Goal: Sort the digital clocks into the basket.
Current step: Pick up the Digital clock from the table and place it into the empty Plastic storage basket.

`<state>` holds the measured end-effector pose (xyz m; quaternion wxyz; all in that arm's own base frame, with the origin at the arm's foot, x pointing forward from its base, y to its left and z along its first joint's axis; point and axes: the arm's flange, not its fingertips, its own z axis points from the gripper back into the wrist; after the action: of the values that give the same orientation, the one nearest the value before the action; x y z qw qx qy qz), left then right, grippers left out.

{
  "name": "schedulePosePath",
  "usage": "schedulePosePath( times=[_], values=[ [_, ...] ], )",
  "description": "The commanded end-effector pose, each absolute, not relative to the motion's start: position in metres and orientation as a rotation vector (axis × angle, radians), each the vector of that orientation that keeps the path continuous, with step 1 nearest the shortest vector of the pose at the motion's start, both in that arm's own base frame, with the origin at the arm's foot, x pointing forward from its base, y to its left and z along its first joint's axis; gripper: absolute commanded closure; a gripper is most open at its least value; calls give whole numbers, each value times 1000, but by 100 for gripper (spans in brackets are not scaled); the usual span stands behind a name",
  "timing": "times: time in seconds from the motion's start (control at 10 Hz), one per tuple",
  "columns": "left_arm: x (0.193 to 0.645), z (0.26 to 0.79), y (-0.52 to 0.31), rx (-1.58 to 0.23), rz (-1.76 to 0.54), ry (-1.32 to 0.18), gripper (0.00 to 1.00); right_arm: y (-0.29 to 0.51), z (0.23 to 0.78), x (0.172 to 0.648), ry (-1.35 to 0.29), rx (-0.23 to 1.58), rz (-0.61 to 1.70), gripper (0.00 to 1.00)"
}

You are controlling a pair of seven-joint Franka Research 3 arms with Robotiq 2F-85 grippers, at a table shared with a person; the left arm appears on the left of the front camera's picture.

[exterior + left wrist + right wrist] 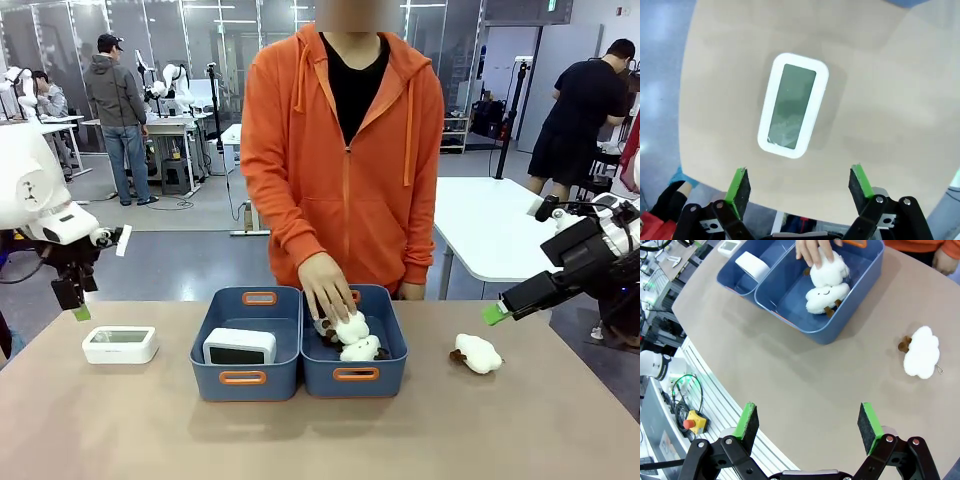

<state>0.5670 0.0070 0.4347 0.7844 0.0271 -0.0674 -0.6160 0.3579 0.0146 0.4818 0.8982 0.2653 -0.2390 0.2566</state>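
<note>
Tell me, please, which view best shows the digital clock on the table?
The left wrist view: the digital clock lies directly below, screen up, whole outline clear. The front view shows it small, side-on; the right wrist view, distant and cropped.

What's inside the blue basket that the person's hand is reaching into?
The nearer plush toy lies in full sight; the farther plush toy is partly covered by the person's hand. The basket floor under them is hidden.
</note>
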Motion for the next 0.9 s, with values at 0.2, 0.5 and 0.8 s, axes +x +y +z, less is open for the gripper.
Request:
schedulePosePath(
  times=[0.2, 0.5, 0.8],
  values=[
    [572, 422, 5, 53, -1348, -136, 0, 15, 481, 357, -491, 533, 529, 0],
    [568, 397, 8, -13, -1465, -122, 0, 15, 481, 357, -491, 533, 529, 0],
    [567, 366, -7, -14, -1620, -123, 0, 15, 481, 357, -491, 533, 529, 0]
  ],
)
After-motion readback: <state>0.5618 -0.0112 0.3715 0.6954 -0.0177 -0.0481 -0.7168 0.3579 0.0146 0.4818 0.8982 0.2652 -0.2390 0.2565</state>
